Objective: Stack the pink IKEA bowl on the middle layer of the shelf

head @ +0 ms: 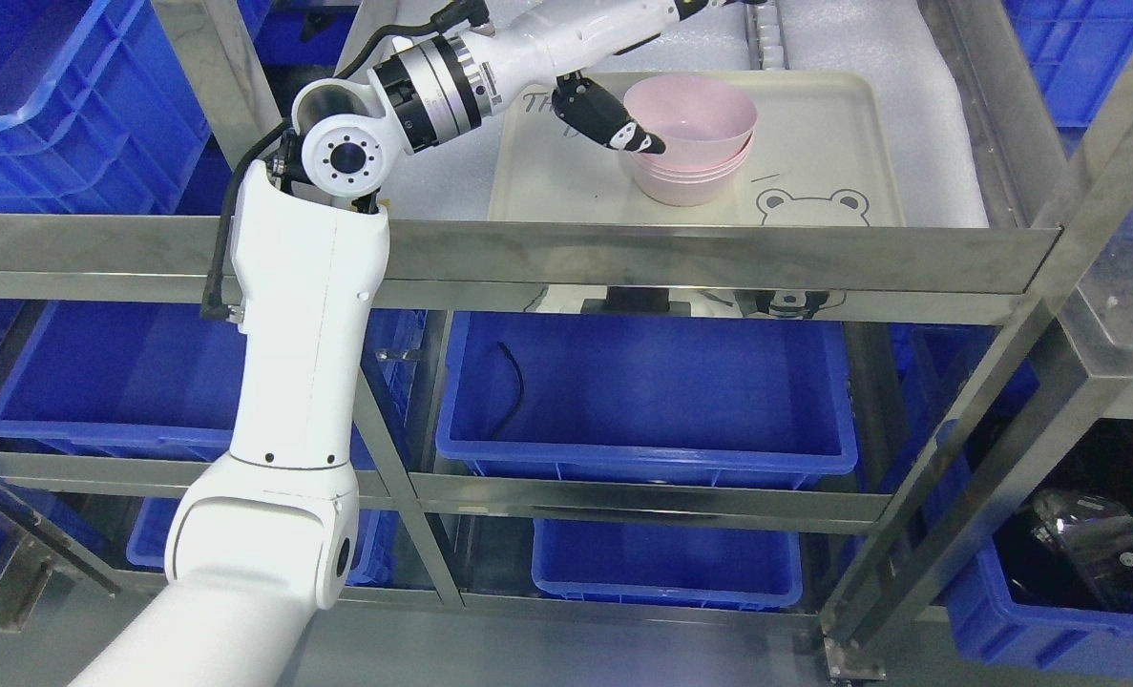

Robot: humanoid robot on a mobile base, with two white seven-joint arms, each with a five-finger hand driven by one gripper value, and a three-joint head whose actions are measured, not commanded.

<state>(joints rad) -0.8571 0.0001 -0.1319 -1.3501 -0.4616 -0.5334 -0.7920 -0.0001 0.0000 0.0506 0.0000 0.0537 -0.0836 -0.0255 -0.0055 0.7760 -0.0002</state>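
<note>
The robot's white left arm (299,382) rises from the lower left of the head view, bends at its round elbow joint, and reaches rightward over the steel-framed shelf (566,258). Its black-fingered left hand (607,119) sits at the left rim of the top pink plastic bowl (695,114), with its fingers wide open, one tip in front of the bowl's left side and the other well away from it; whether the nearer tip touches the bowl cannot be told from this angle. That bowl is nested, slightly tilted, in a stack of matching pink bowls (685,181). The stack stands on a cream rectangular tray (833,143) printed with a bear face, roughly at the tray's middle, a little toward its near edge. The tray lies on the white foam lining (938,124) of the shelf layer, near the front rail. Below that layer, a large blue plastic crate (647,401) sits in the centre, a black cable lying against its inner wall, and another blue crate (117,382) stands to its left behind the arm. The right arm does not show.
</note>
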